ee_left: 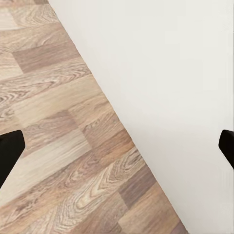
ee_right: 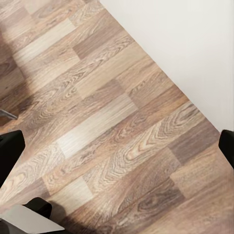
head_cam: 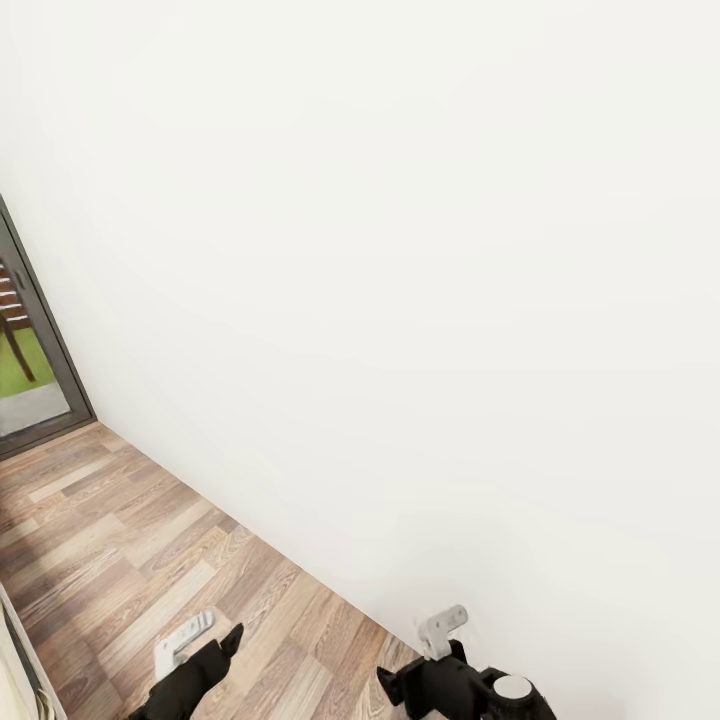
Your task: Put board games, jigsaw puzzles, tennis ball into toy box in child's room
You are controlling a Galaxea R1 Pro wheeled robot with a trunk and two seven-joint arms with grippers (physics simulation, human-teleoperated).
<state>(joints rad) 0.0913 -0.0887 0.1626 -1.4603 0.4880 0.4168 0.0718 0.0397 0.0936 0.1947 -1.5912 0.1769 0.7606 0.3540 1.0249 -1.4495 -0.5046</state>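
I am facing a bare white wall that meets a wood plank floor. My left gripper hangs low over the floor at the bottom of the head view. In the left wrist view its black fingertips sit far apart, so the left gripper is open and holds nothing. My right gripper hovers close to the foot of the wall. Its fingertips are also wide apart, leaving the right gripper open over bare planks.
A dark-framed glass door stands at the far left, with grass and a wooden chair leg beyond it. A pale furniture edge runs along the lower left corner. The wall's base crosses diagonally just ahead of both grippers.
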